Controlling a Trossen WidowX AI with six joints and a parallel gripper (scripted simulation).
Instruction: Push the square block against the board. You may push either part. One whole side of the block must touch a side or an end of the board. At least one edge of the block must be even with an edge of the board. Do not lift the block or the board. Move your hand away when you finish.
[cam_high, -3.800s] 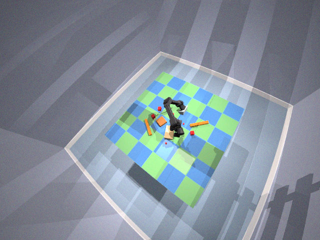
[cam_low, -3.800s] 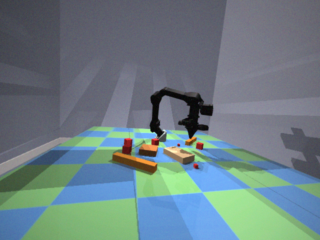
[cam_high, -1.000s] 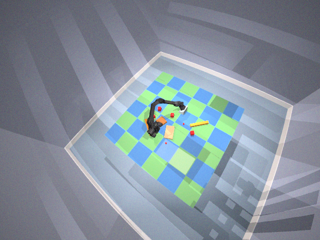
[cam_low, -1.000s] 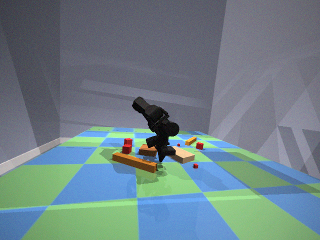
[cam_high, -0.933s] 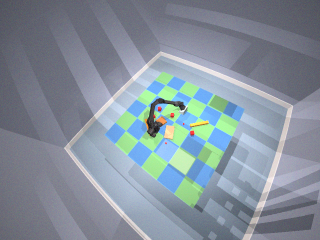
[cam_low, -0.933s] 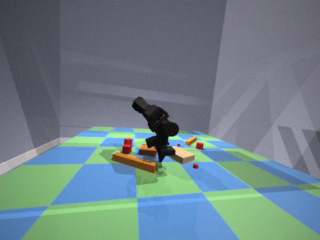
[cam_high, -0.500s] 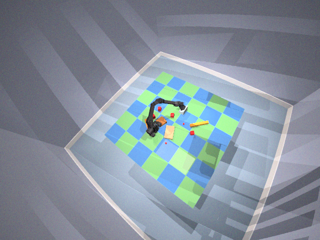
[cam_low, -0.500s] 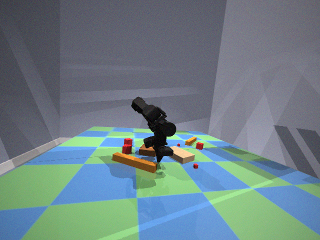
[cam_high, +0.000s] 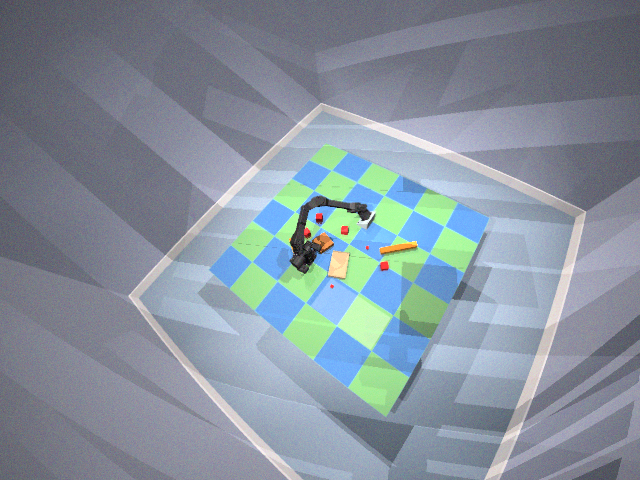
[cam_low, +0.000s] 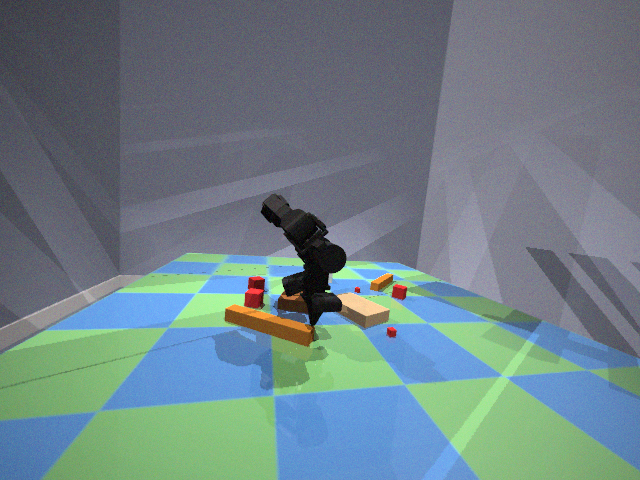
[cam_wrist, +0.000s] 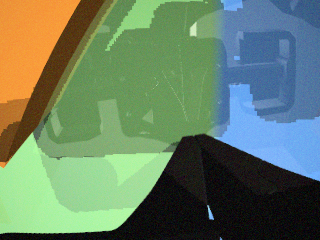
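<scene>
Grey walls streaked with light stand around a green-and-blue checkered surface (cam_high: 356, 322) (cam_low: 336, 428), which lies inside a pale raised border (cam_high: 439, 149) (cam_low: 67, 305). Nearest in the exterior view, a long orange bar (cam_low: 268, 325) (cam_wrist: 25, 40) lies left of the gripper (cam_high: 303, 260) (cam_low: 313, 323) (cam_wrist: 194, 147). Its fingers are closed together, pointing downward and holding nothing, near the bar's right end. To the right is a small red cube (cam_high: 331, 286) (cam_low: 391, 332). Beyond the gripper, the tan board (cam_high: 339, 264) (cam_low: 364, 310) lies flat on the right, with the brown square block (cam_high: 323, 242) (cam_low: 290, 303) to its left. Block and board are apart, their sides not meeting. Two red cubes (cam_high: 307, 233) (cam_low: 253, 298) sit left of the block, one farther back. Farther right are another red cube (cam_high: 384, 266) (cam_low: 399, 291), a tiny one (cam_high: 367, 247) (cam_low: 357, 289) and a second orange bar (cam_high: 398, 248) (cam_low: 381, 282).
</scene>
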